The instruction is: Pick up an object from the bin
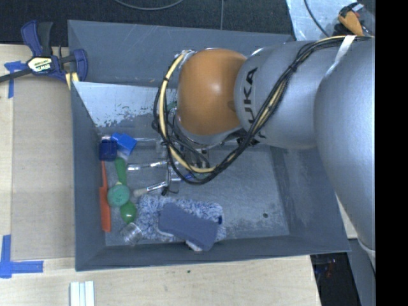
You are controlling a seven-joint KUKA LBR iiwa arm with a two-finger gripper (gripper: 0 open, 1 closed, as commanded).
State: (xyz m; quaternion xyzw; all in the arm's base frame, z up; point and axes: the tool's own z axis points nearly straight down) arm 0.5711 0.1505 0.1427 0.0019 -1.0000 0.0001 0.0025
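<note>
2 fingers of the gripper [141, 177] look spread, nothing between, low at the bin's [255, 196] left, just beside green round toy [118, 195]. Risk: clenching may nudge it into orange stick [105, 203] or snag fuzzy cloth [150, 210].

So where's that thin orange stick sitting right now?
In the camera view the orange stick lies lengthwise by the left wall of the bin, just left of the green pieces and below the blue block.
</note>
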